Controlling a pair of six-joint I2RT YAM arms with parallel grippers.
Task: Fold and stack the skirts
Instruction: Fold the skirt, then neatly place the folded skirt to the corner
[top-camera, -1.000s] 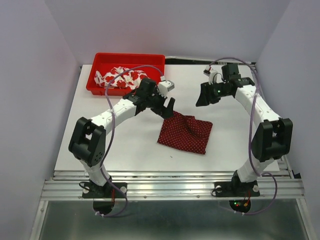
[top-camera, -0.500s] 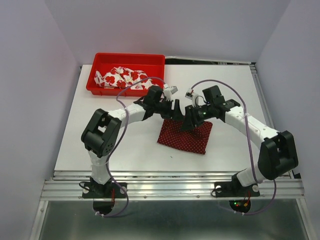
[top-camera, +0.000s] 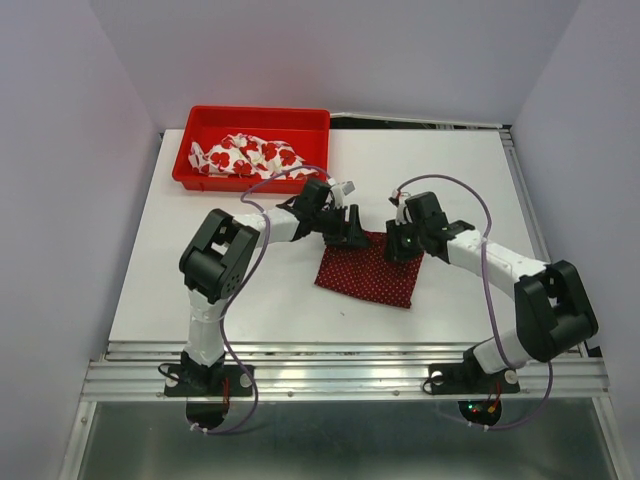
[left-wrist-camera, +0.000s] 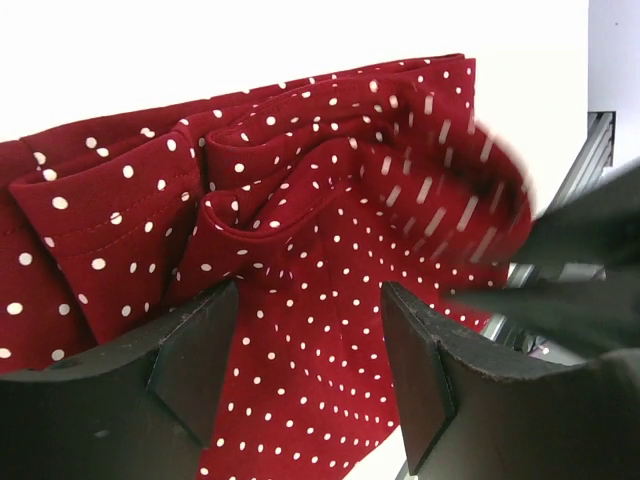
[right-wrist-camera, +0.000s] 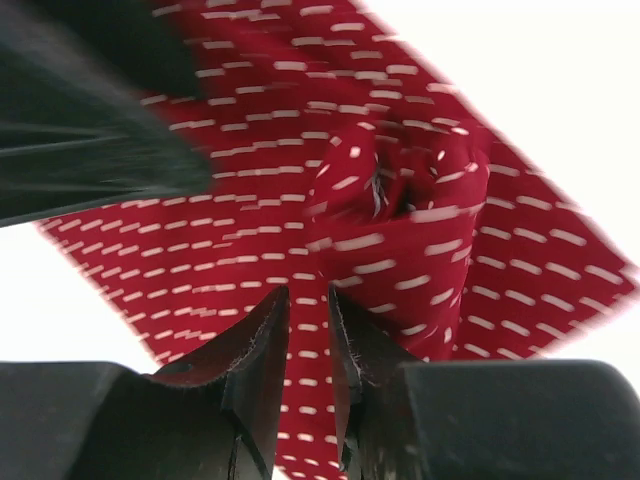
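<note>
Right wrist view motion-blurred — dotted skirt (right-wrist-camera: 400, 250) streaked, its edges cut off.

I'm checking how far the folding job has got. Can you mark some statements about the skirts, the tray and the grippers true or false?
1. The white skirt with large red flowers lies in the red plastic tray. True.
2. The dark red polka-dot cloth skirt is stacked on the flowered one. False: it lies alone on the white table, apart from the tray.
3. The left gripper and right gripper are both at the polka-dot skirt's far edge. True.
4. The left gripper is clamped shut. False: its jaws stand apart over bunched cloth.
</note>
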